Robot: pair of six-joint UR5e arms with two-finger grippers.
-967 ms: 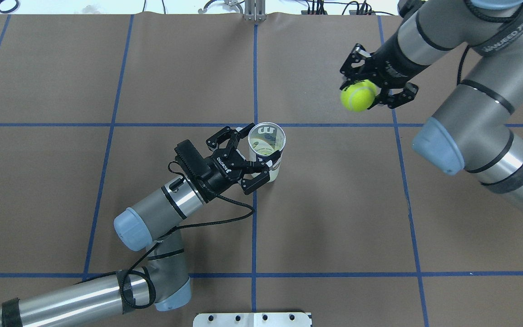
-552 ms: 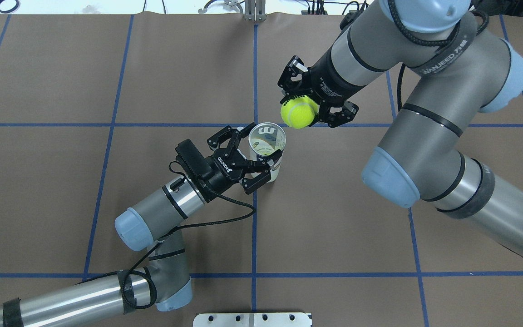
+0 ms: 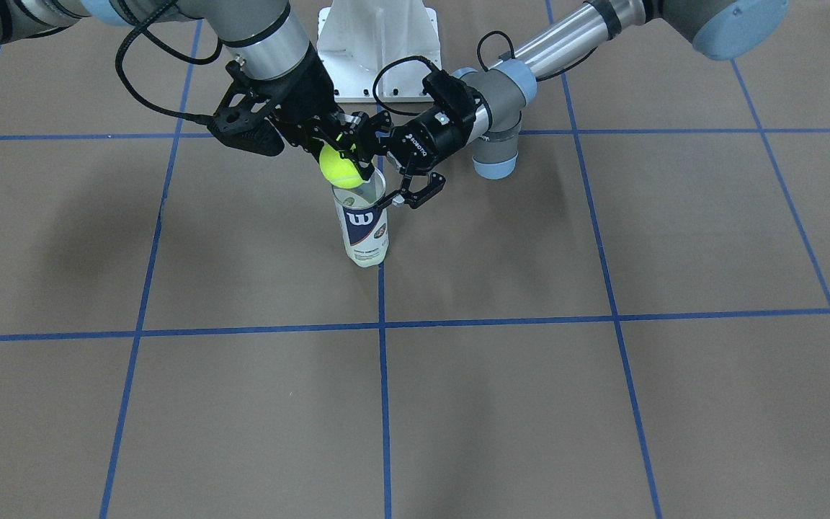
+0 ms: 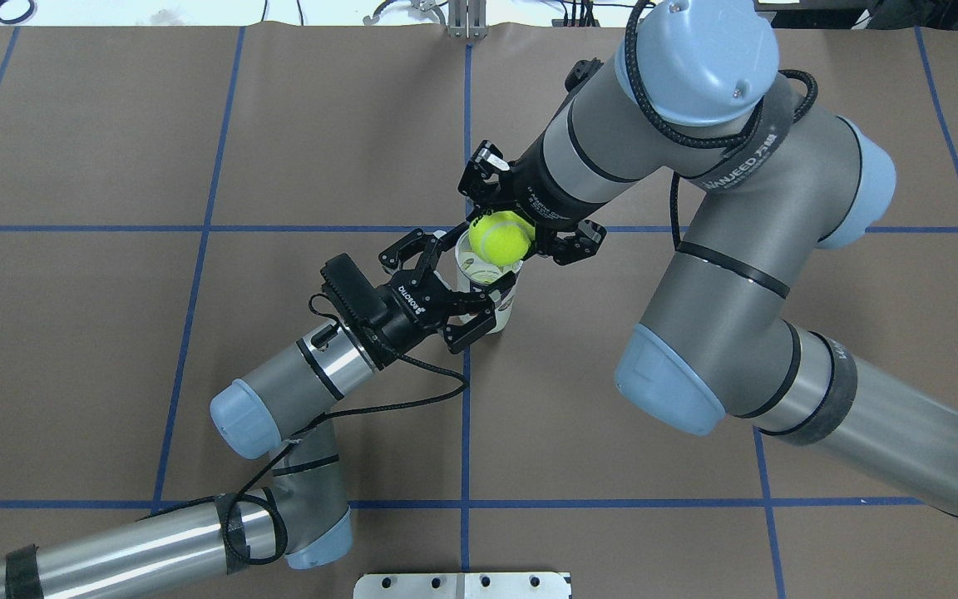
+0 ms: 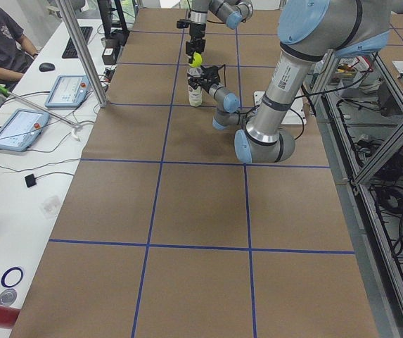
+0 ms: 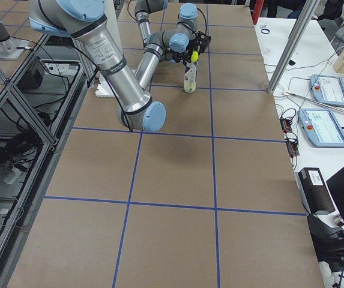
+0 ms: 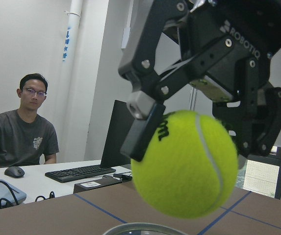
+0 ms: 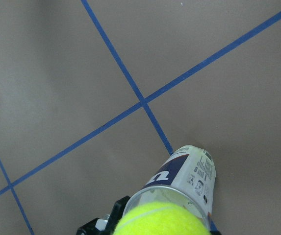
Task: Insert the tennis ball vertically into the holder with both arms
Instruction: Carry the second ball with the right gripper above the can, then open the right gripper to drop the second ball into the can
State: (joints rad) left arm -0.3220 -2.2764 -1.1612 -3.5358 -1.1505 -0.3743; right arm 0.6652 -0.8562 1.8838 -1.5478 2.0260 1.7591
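Observation:
The holder (image 4: pixel 497 309), a clear can with a navy "W" label, stands upright on the brown table; it also shows in the front view (image 3: pixel 364 231) and the right wrist view (image 8: pixel 187 174). My left gripper (image 4: pixel 475 273) is around the holder's upper part, also in the front view (image 3: pixel 380 189). My right gripper (image 4: pixel 502 233) is shut on a yellow tennis ball (image 4: pixel 496 241) and holds it just above the holder's open mouth. The ball shows in the front view (image 3: pixel 341 167) and in the left wrist view (image 7: pixel 184 164), just above the metal rim (image 7: pixel 140 228).
A white metal pedestal (image 3: pixel 377 43) stands at the robot's base. A seated operator (image 7: pixel 22 127) and a white side table with tablets (image 5: pixel 18 127) lie beyond the table's far edge. A metal post (image 5: pixel 81 49) stands at that edge.
My right arm has swung left with the ball, from a little right of the holder to just over the holder's mouth. My left gripper and the holder have not moved.

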